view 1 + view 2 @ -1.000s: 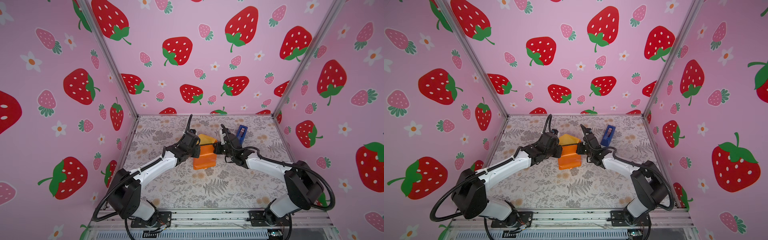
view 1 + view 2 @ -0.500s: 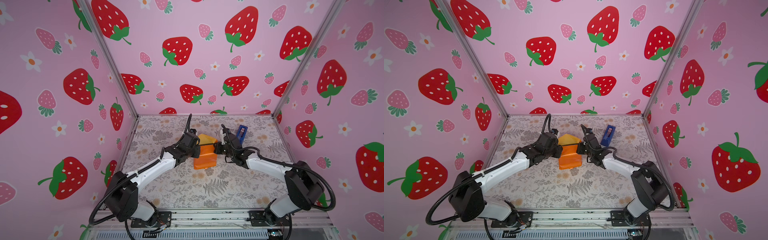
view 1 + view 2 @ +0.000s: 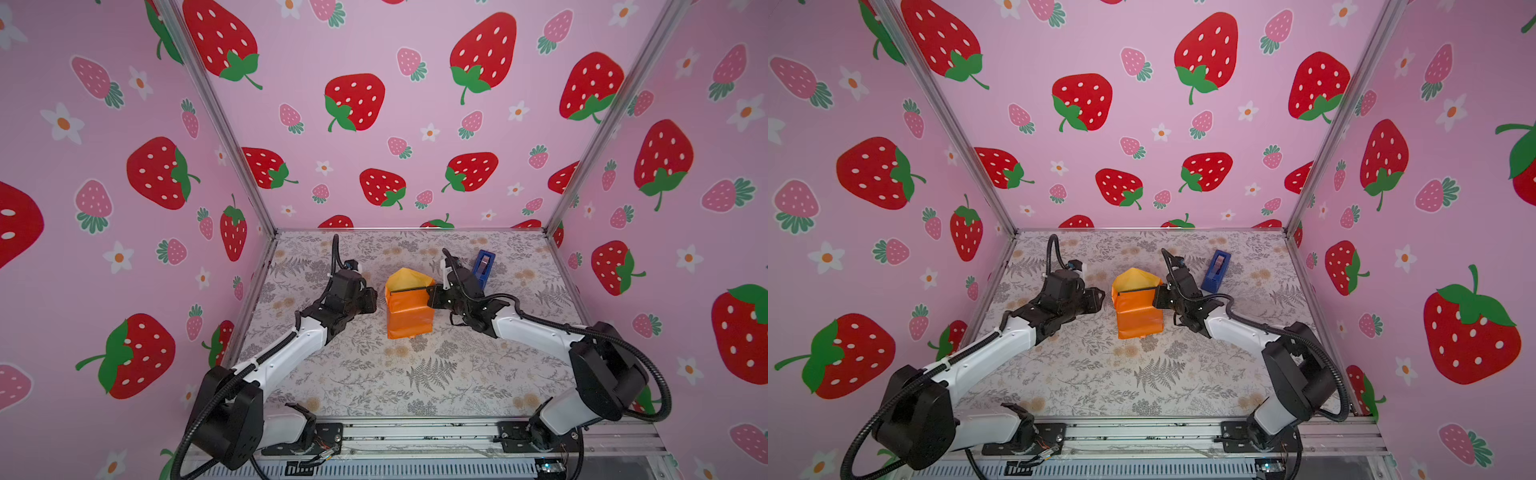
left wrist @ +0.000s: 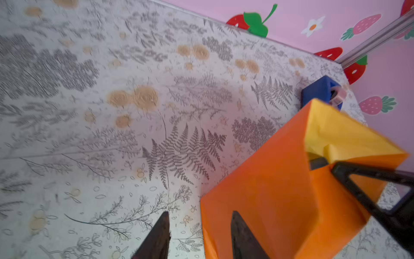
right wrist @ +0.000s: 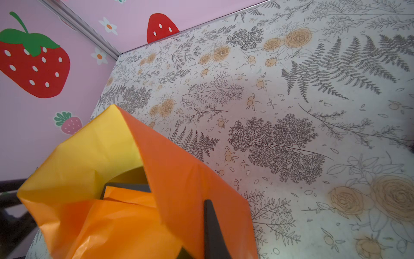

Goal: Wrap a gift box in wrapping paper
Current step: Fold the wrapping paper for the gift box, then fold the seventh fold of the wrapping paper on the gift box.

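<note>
Covering gift box (image 5: 125, 187) nearly wholly: wrapping paper (image 3: 409, 316).

L gripper (image 3: 372, 298) has backed off from the wrapping paper (image 3: 409, 311) side, now just beside it; its fingers (image 4: 160, 235) have spread wider apart.

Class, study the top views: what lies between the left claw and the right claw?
The wrapping paper, folded up into an orange parcel, stands between the left claw and the right claw; both top views show it.
</note>
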`<state>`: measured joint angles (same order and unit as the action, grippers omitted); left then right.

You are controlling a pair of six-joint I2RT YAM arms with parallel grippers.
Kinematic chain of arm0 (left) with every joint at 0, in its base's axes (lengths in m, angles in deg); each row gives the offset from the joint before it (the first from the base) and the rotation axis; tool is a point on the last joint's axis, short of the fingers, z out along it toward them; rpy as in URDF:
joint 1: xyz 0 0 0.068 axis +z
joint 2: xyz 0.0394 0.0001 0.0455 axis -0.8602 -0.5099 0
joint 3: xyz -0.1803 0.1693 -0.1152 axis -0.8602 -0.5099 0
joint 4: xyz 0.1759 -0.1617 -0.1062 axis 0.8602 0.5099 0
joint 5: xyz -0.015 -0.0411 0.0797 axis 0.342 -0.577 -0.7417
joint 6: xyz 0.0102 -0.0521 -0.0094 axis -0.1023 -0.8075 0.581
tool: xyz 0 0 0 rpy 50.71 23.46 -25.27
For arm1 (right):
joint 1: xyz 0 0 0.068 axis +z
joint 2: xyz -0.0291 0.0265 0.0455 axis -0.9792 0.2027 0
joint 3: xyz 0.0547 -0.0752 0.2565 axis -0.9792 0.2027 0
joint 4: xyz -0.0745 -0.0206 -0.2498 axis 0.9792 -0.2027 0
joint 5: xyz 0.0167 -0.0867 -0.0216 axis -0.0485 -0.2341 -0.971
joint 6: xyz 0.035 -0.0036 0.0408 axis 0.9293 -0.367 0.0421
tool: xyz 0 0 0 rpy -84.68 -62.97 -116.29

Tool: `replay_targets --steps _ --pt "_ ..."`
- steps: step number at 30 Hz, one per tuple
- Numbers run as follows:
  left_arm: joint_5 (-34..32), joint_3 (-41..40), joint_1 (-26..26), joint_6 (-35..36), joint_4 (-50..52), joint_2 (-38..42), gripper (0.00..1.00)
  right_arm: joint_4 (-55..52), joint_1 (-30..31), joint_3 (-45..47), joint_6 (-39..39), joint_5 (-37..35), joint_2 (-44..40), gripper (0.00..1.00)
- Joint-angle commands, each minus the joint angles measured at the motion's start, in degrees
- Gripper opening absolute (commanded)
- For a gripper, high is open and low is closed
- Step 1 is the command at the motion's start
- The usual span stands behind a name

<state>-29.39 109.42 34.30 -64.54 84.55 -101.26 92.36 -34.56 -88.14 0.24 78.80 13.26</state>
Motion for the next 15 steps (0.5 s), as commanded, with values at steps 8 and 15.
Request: replay_targets --steps 8,15 --pt "-0.42 -5.44 -3.28 -7.24 -17.25 -0.04 0.45 -6.64 0.57 1.79 0.77 0.47 0.29 0.0" --pt "-5.66 -5.0 -6.74 -7.72 -16.02 0.47 0.46 -6.5 0.62 1.45 0.95 0.94 0.56 0.0"
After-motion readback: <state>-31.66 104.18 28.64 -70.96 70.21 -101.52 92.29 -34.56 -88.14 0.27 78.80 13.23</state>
